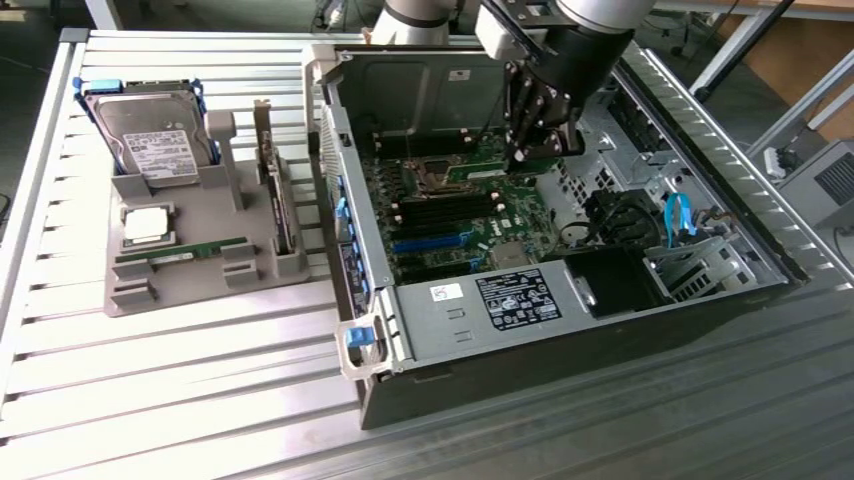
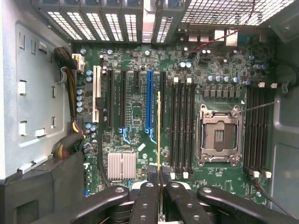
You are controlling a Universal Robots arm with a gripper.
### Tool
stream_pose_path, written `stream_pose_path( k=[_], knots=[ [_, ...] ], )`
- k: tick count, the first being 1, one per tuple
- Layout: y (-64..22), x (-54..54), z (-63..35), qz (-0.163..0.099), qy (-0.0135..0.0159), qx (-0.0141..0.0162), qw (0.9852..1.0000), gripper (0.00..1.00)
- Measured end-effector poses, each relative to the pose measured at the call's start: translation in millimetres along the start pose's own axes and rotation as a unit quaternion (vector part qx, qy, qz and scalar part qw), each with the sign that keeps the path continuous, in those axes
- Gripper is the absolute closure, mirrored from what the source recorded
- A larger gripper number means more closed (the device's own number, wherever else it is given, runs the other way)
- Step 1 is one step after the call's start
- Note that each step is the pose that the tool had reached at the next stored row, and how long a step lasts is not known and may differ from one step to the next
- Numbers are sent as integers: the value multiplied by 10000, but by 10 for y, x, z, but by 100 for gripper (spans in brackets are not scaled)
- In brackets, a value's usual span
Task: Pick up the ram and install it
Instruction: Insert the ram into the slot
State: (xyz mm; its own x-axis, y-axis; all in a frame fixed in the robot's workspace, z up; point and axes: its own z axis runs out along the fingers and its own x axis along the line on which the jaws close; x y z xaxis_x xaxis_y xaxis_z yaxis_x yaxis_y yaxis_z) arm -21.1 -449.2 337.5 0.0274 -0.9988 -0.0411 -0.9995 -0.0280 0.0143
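You have the black two-finger gripper (image 1: 541, 145), reaching steeply down from the exterior view's upper centre into the open grey metal computer case (image 1: 414, 85), clamped on the thin green ram stick (image 2: 159, 135), which is held edge-on over the motherboard just beside the long black memory slots (image 2: 181, 126), well apart from the case walls.

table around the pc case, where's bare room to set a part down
Bare table slats on the near side of the grey parts holder, exterior view's left of the case. Crowded inside the case: the gripper holds the ram over the motherboard.
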Motion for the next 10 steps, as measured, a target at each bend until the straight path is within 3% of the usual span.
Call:
stream_pose_path(
  k=[10],
  knots=[
    [92,-64,133,-2,0,0,10000,89]
  ],
)
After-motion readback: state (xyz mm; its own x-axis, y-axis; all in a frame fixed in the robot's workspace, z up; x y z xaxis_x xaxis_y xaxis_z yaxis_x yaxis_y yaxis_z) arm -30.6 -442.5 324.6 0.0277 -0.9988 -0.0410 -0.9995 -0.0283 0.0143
